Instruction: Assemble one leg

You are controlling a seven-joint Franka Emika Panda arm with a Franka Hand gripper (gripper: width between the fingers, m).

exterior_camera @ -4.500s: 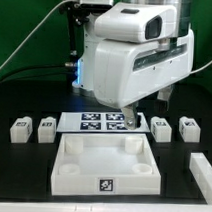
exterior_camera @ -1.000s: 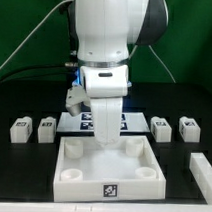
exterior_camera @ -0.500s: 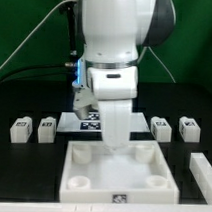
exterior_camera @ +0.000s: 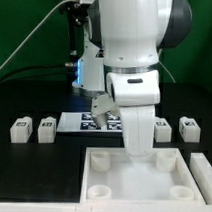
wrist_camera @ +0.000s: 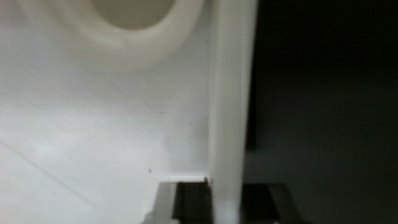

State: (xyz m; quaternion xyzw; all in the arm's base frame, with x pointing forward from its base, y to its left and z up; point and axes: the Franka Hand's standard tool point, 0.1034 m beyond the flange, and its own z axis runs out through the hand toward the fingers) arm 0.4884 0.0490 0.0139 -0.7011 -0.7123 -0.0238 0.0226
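Dragged toward the counter's [exterior_camera: 31, 181] near edge, the tray [exterior_camera: 118, 196] is clamped by its wall in the claw [wrist_camera: 228, 203]; leg [exterior_camera: 163, 130] pickup is judged next.

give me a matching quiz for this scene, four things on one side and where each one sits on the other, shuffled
Things:
1. white tray
2. marker board
3. leftmost leg
4. rightmost leg

Places:
A. far end of the exterior view's right
B. partly hidden behind the arm
C. nearest the camera, its wall clamped in the pincer
D. far end of the exterior view's left

Pairs: 1-C; 2-B; 3-D; 4-A
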